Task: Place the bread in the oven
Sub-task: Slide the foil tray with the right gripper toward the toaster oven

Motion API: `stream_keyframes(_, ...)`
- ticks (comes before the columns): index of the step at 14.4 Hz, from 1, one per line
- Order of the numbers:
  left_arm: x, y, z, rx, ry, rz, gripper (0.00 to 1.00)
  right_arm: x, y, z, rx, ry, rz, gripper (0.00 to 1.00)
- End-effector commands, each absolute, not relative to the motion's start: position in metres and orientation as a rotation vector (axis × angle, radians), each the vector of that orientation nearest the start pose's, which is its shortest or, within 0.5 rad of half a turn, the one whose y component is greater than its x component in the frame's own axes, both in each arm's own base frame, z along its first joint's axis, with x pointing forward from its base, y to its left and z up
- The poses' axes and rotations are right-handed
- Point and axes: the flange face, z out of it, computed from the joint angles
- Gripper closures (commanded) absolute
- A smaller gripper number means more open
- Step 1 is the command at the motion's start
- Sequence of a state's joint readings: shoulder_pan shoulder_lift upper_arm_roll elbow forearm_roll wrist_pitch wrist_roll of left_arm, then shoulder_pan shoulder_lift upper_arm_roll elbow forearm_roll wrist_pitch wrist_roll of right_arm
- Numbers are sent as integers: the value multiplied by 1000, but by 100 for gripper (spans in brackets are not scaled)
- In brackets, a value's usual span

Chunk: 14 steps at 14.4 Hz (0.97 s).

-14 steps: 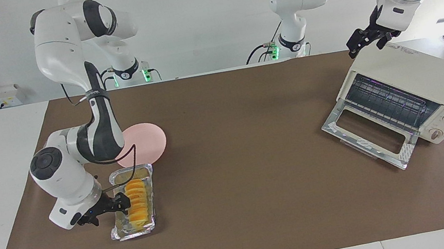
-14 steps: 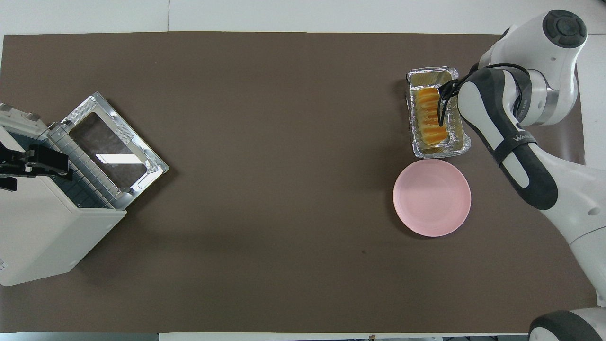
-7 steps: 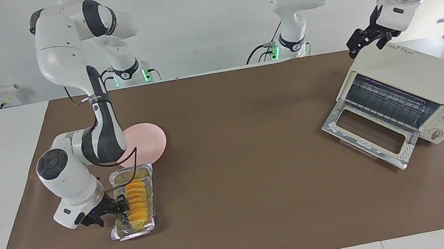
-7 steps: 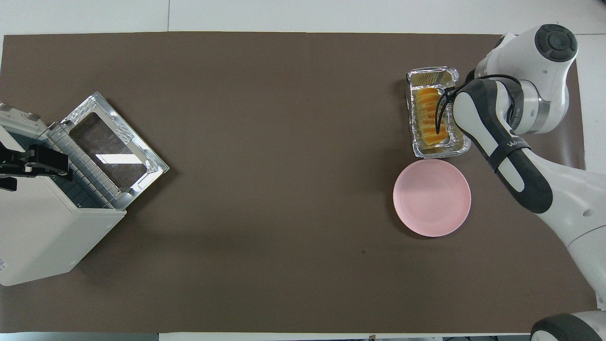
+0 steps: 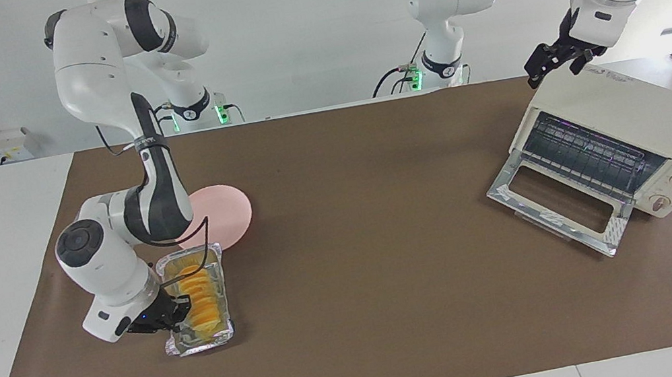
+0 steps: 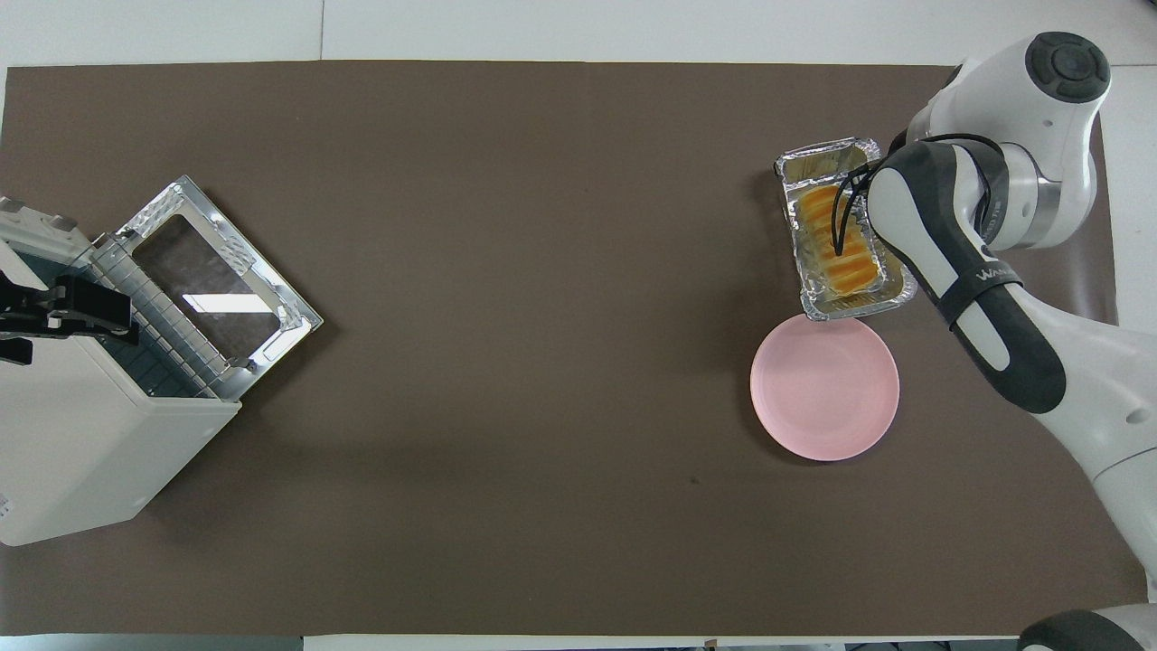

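The bread [image 5: 201, 294] sits in the foil tray [image 5: 200, 338] at the right arm's end of the brown mat [image 5: 371, 319], and the right gripper [image 5: 177, 309] is clamped tight on the tray's side wall, right beside the loaf. The tray's nearer end just overlaps the pink plate [image 5: 228, 215]. Loads of bare mat between there and the oven [image 5: 645, 119], whose door [image 5: 557, 203] hangs open at the left arm's end. The left gripper [image 5: 553, 60] hovers over the oven's top corner, jaws apart.
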State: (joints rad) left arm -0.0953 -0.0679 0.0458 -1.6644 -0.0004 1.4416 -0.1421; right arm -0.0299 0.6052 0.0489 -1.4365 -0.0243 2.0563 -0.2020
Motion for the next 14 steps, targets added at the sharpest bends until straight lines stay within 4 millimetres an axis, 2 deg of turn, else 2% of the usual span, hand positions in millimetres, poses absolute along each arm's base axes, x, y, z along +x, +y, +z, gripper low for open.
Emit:
stream_keyframes(1, 510, -22, 609, -3136, -152, 246, 0, 715, 49, 397, -3064, -308, 52, 100)
stream_keyframes(3, 510, -22, 609, -3136, -152, 246, 0, 709, 130, 432, -3031, -148, 45, 100)
stream_keyframes(4, 510, -22, 609, -3136, -152, 246, 0, 703, 172, 440, -3027, -109, 25, 100)
stream_keyframes(6, 510, -22, 609, -3136, -152, 246, 0, 676, 281, 439, -2993, -56, -60, 100)
stream_keyframes(8, 510, -22, 609, -3136, -152, 246, 0, 645, 346, 415, -3001, -8, -59, 100)
stream_keyframes(9, 510, -22, 609, -3136, -152, 246, 0, 636, 367, 403, -3000, -6, -65, 100)
stream_keyframes(10, 510, -22, 609, -3136, -152, 246, 0, 629, 376, 385, -3001, -13, -69, 100)
stream_keyframes(11, 510, -22, 609, -3136, -152, 246, 0, 621, 380, 368, -3000, -22, -76, 100)
stream_keyframes(14, 510, -22, 609, -3136, -152, 246, 0, 589, 386, 340, -2999, -61, -100, 100)
